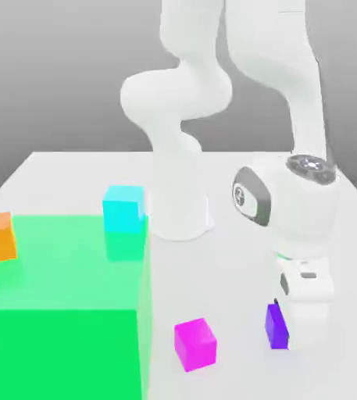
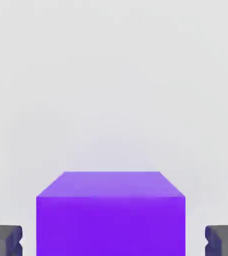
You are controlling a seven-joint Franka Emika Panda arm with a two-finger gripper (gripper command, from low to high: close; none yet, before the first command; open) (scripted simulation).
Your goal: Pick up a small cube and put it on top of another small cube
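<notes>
Violet-purple, the small plain cube (image 2: 111,215) sits on the white worktop (image 1: 236,258) between the gripper (image 1: 290,334) fingers, which stand apart on either side of it. The grasp is in hand; next comes closing firmly, lifting, then carrying towards the nearby magenta-pink cube (image 1: 194,343).

- The small violet-purple cube (image 1: 274,326) is seen resting flat on the white table, at the exterior view's lower right, partly covered by the arm's hand.
- The magenta cube (image 1: 194,343) is set upright on the same surface, near the violet one toward the exterior view's left, apart from it.
- In the hand view, the violet cube (image 2: 111,215) is shown plain-faced and square-on.
</notes>
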